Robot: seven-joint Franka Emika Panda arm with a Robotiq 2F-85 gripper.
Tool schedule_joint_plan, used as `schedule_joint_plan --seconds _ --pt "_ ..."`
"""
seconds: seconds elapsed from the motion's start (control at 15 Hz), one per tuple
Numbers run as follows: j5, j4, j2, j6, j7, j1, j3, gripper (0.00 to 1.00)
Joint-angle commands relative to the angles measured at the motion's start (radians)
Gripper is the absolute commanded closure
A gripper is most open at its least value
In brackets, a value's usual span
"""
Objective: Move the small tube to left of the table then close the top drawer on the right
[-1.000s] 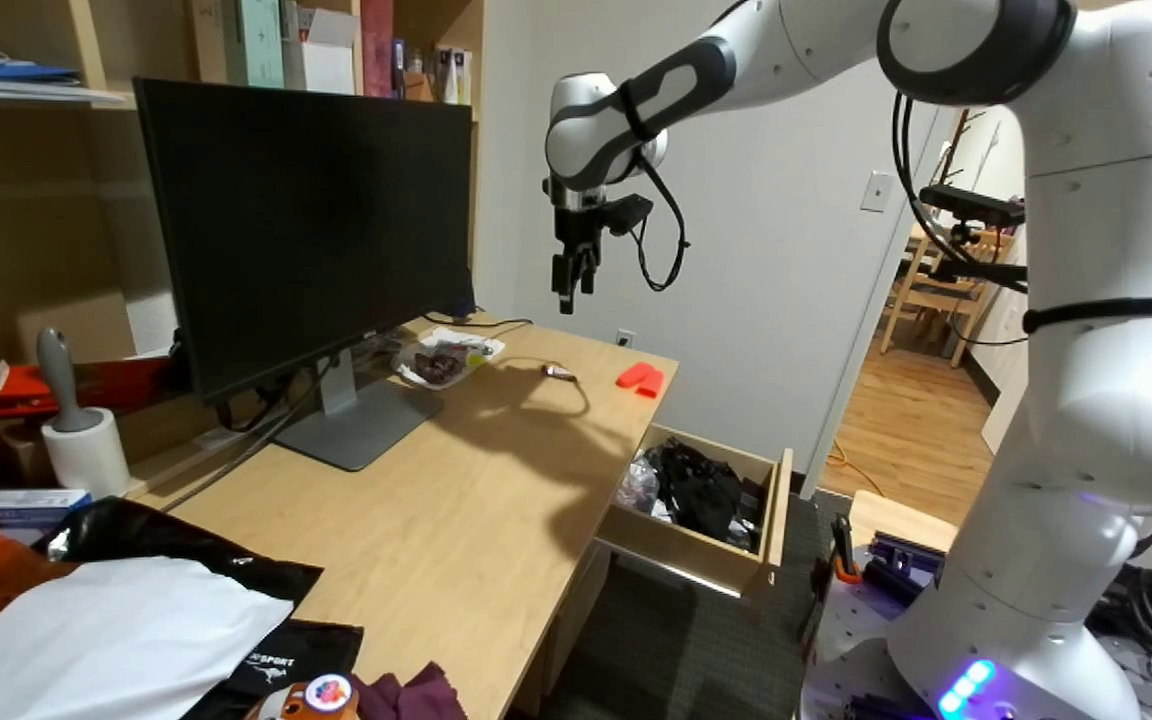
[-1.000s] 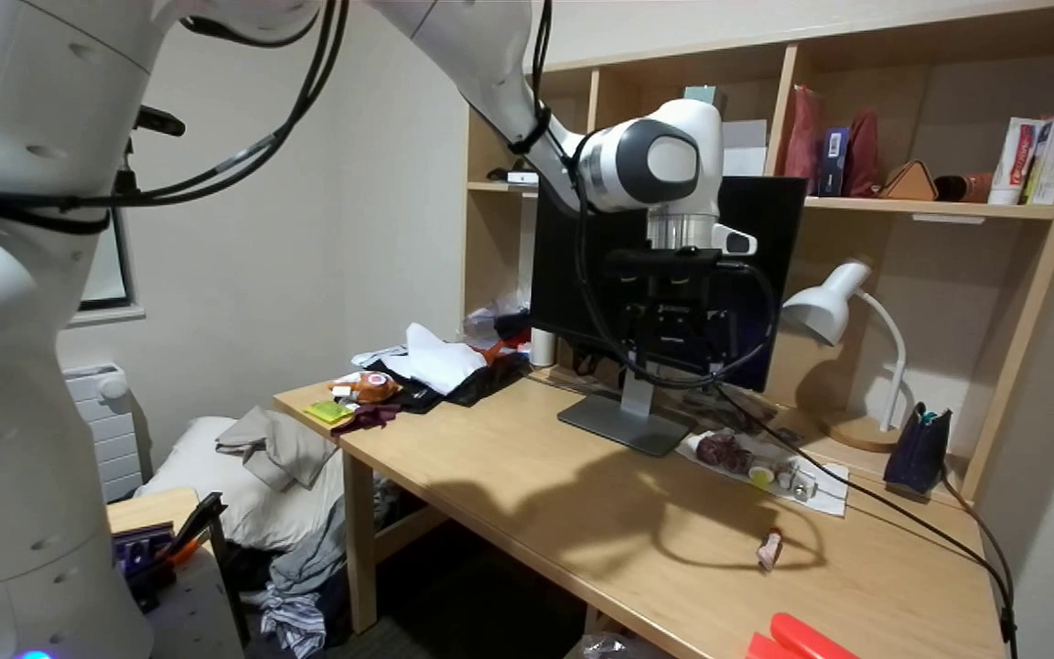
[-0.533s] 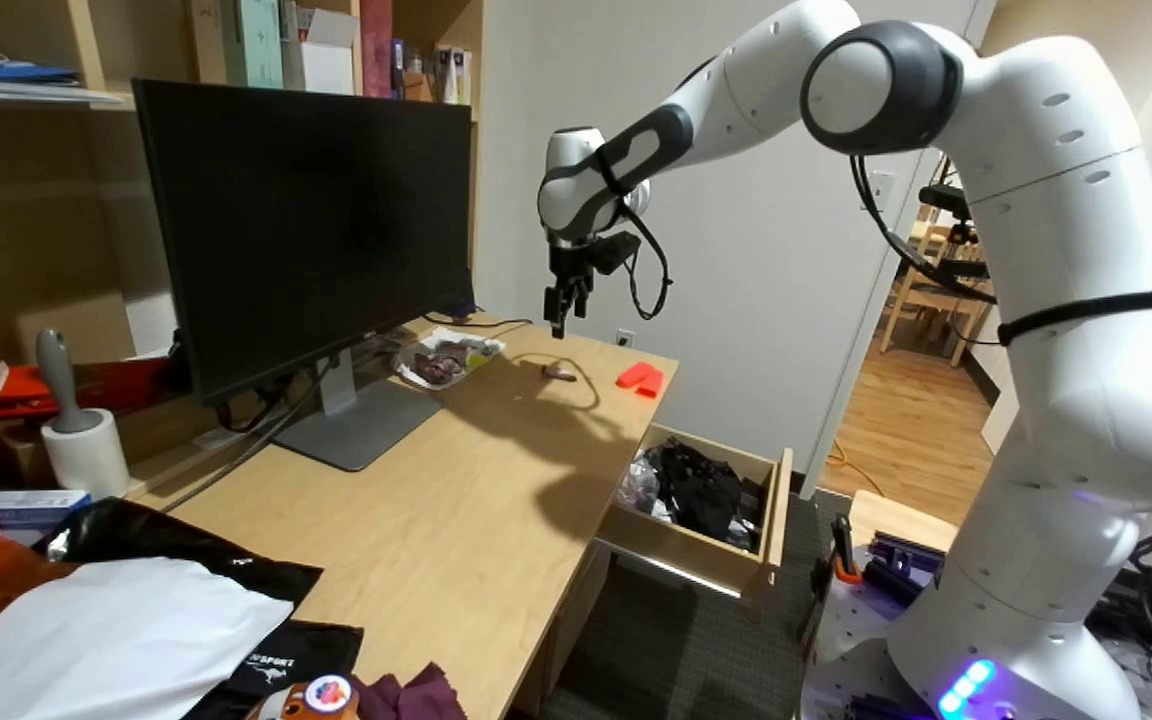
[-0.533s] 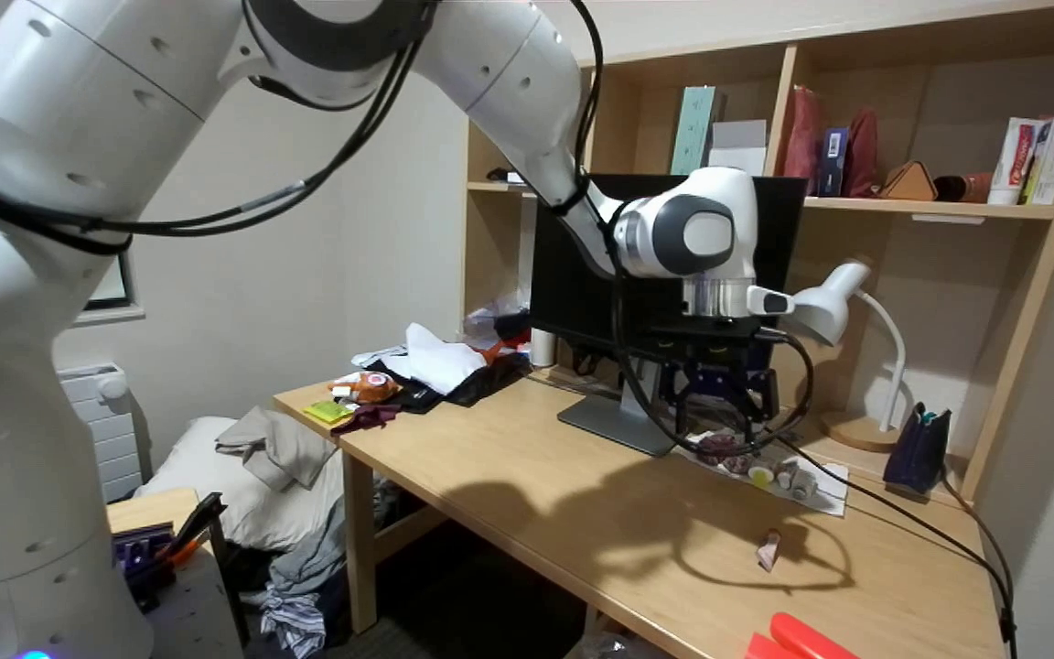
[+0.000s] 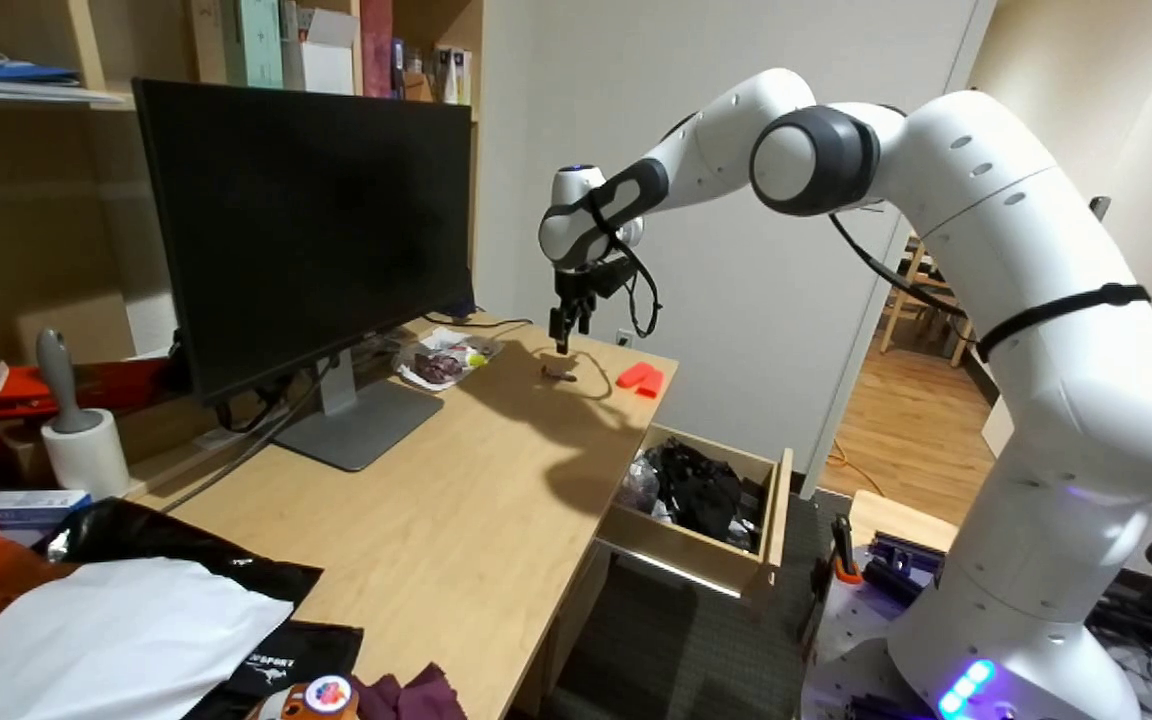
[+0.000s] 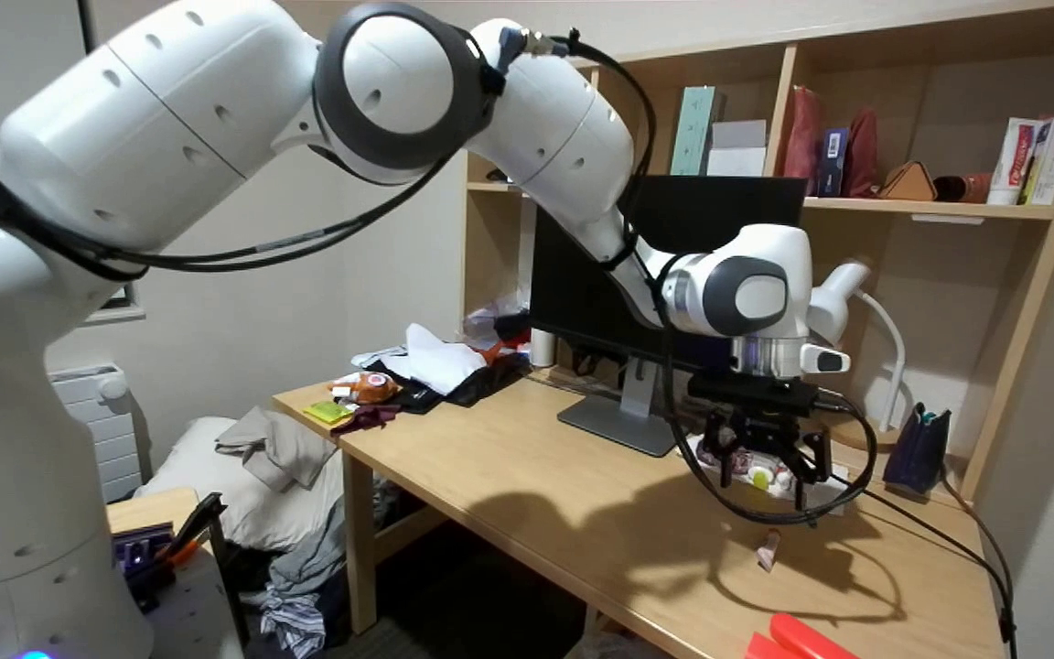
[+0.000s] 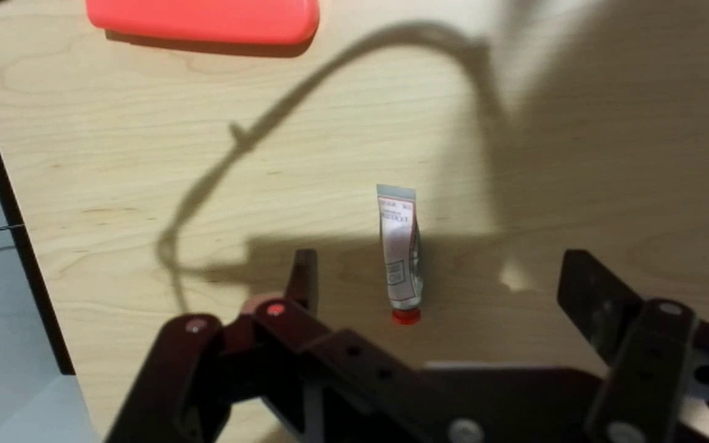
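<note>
The small tube (image 7: 399, 252), pale with a red cap, lies on the table (image 5: 436, 520); in an exterior view the same tube (image 6: 768, 551) rests near the table's far end. My gripper (image 7: 440, 261) stands open above it, fingers wide apart with nothing held. From the wrist camera, the tube appears in the gap, nearer the left fingertip. In an exterior view the gripper (image 5: 572, 335) hovers over the tube, apart from it. The top drawer (image 5: 781, 510) is pulled out under the table edge, with black items inside.
Red objects (image 5: 641, 380) lie near the table's end. A monitor (image 5: 316, 240) stands at the back, beside a sheet with small items (image 5: 441, 362). A white lamp (image 6: 893, 357) is behind the arm. Bags and a white sheet (image 5: 126, 640) cover the opposite end.
My arm has come down toward the table, bringing the gripper lower and closer over the tube. The gripper has stayed open; tube and drawer have not moved.
</note>
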Motion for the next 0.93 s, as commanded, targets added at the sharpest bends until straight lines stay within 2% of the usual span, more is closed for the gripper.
schedule_joint_plan --seconds 0.0,0.27,0.6,0.67,0.87 --pt "0.035 0.190 0.118 -0.100 -0.098 -0.050 0.053 0.00" --pt "0.039 0.342 0.207 -0.232 -0.120 -0.045 0.079 0.00" --pt "0.037 0.474 0.284 -0.332 -0.048 -0.028 0.067 0.00" --pt "0.017 0.378 0.232 -0.283 -0.072 -0.029 0.075 0.00" --pt "0.017 0.416 0.256 -0.295 -0.063 -0.029 0.072 0.00"
